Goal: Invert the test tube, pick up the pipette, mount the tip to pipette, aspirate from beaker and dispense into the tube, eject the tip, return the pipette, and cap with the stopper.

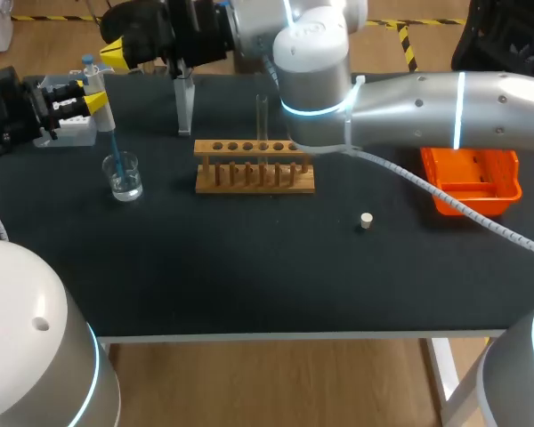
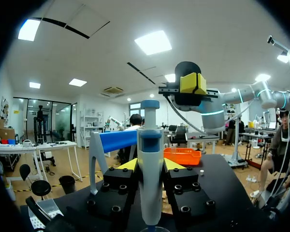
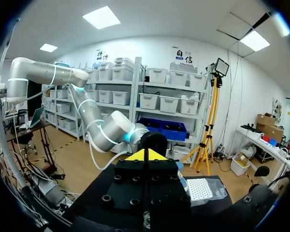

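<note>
My left gripper [image 1: 93,102] [image 2: 150,165] at the table's far left is shut on the white pipette [image 1: 99,100] [image 2: 150,164], held upright. The pipette's blue tip [image 1: 117,158] dips into the glass beaker [image 1: 124,177] holding clear liquid. My right arm reaches across from the right. Its gripper [image 1: 116,55] [image 2: 192,84] [image 3: 145,155] is shut and holds nothing; it hangs just above and beside the pipette's top. A clear test tube [image 1: 261,116] stands upright in the wooden rack [image 1: 254,166]. The small stopper [image 1: 366,221] [image 2: 201,172] lies on the mat right of the rack.
A grey-white pipette stand [image 1: 185,105] rises behind the rack's left end. An orange tray [image 1: 472,182] [image 2: 182,155] sits at the right under my right arm. A white tip box [image 3: 200,188] shows under the left gripper. The mat's front half is bare.
</note>
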`<state>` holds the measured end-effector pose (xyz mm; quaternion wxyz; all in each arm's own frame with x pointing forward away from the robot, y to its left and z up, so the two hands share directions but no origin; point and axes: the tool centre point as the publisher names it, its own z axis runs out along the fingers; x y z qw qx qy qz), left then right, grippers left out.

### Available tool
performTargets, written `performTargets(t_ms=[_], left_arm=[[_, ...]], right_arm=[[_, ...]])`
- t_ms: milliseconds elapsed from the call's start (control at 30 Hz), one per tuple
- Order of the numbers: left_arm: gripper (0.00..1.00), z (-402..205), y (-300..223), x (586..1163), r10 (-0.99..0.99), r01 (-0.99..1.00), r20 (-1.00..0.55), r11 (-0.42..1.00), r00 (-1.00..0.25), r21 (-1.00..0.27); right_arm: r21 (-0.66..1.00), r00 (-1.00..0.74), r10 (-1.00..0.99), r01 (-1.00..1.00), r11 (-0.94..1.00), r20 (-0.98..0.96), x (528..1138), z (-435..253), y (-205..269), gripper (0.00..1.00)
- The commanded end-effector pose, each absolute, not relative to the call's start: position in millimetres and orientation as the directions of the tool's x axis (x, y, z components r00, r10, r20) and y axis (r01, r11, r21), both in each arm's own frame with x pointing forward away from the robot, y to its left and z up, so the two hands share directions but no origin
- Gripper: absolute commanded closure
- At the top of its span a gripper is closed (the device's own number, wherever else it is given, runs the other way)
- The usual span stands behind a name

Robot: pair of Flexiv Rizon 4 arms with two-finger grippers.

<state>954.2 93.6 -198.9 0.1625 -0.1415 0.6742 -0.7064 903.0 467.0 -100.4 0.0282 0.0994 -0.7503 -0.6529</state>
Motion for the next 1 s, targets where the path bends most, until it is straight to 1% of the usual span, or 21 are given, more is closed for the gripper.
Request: performTargets(t_ms=[33, 200, 1000], left_arm=[[1.0, -200, 94, 954, -0.418, 0.041, -0.02, -0.04, -0.908, -0.998], [1.0, -200, 94, 954, -0.418, 0.041, -0.02, -0.04, -0.908, -0.998], [1.0, -200, 94, 954, -0.418, 0.041, -0.02, -0.04, -0.908, -0.998]], right_arm=[[0.992, -0.974, -0.218, -0.087, 0.096, -0.064, 915, -103, 475, 1.0], [0.996, -0.967, -0.254, -0.045, 0.076, -0.024, 921, -103, 481, 1.0], [0.998, -0.953, -0.301, -0.002, 0.059, 0.016, 940, -105, 511, 1.0]])
